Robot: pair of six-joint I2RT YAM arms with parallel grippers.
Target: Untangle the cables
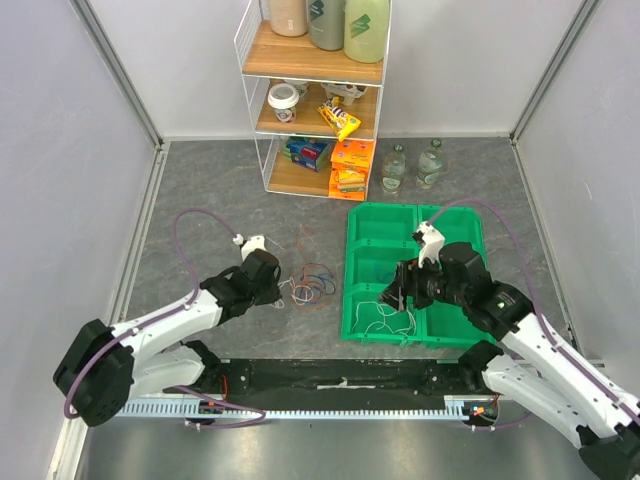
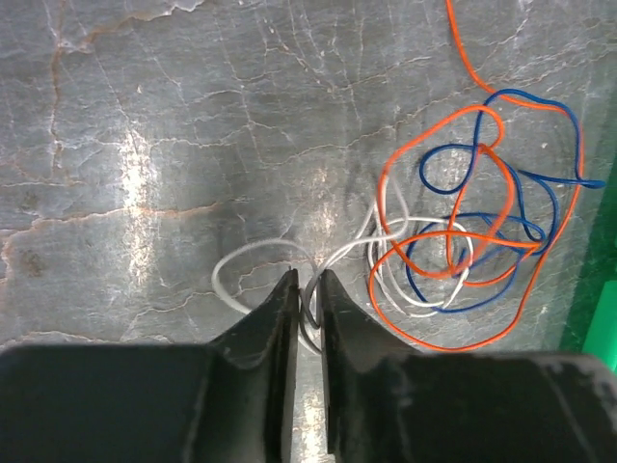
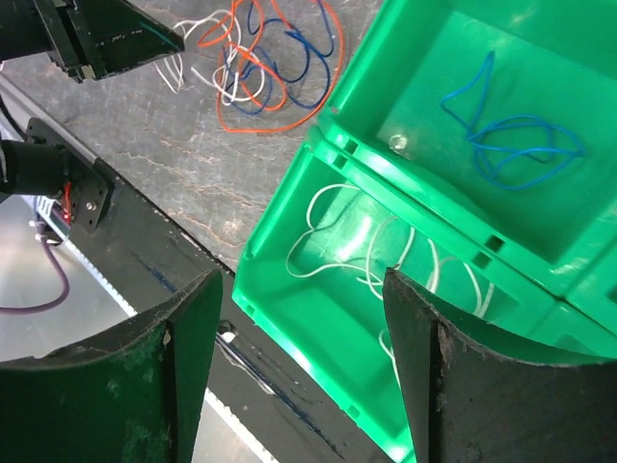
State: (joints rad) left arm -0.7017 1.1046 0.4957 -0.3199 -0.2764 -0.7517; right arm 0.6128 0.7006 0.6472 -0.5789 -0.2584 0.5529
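Two arms, left arm (image 1: 165,325) and right arm (image 1: 545,345), carry one gripper each with two fingers apiece: left gripper (image 2: 308,286), right gripper (image 3: 301,280). Five cables show. Just right of the left fingers (image 2: 275,328) lie one orange cable (image 2: 386,188), one blue cable (image 2: 525,95) and one white cable (image 2: 216,278), which reaches into their gap. Between the right fingers (image 3: 183,357) lies a second white cable (image 3: 310,207), and beyond them a second blue cable (image 3: 525,120). Six bins (image 1: 350,270). One shelf (image 1: 315,60) with three boards. Two bottles (image 1: 396,168) stand well beyond all fingers.
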